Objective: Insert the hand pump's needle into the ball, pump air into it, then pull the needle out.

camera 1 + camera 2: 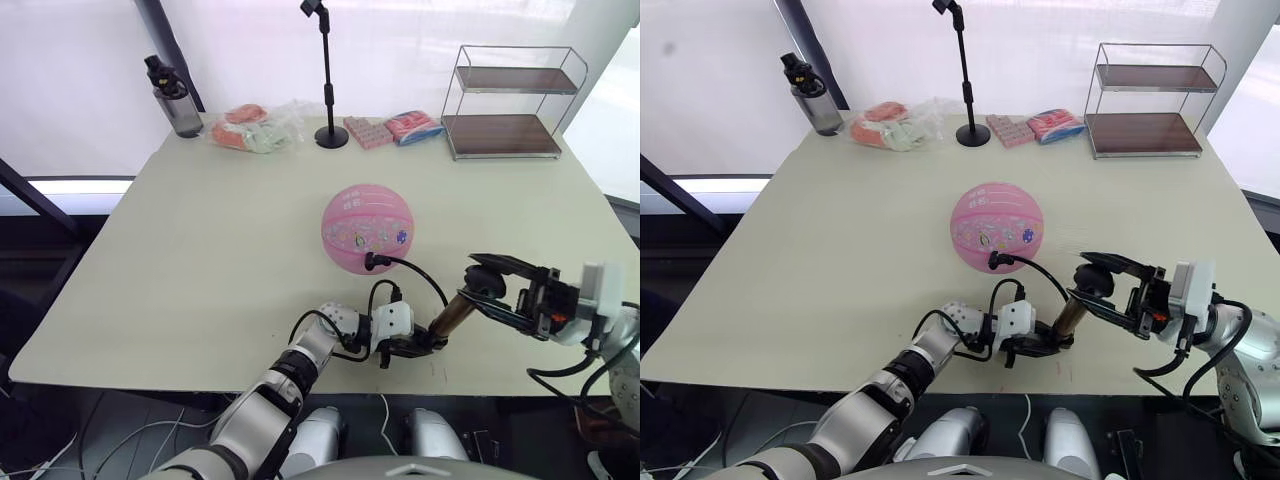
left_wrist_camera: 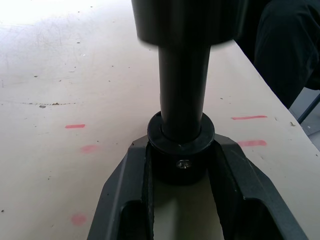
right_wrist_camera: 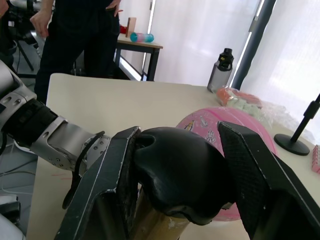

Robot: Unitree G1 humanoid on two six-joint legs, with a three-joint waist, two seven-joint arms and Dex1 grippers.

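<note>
Both grippers hold the hand pump: left gripper clamped on its base cap, right gripper closed around the T-handle. Its hose reaches the pink ball mid-table; the needle seems inserted. Pumping and pulling out remain.

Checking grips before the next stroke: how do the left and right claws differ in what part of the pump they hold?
The left claw grips the hand pump at its low black end cap near the table edge; the right claw grips the black T-handle at the raised end. Both are shut on the pump, whose hose runs to the ball.
</note>
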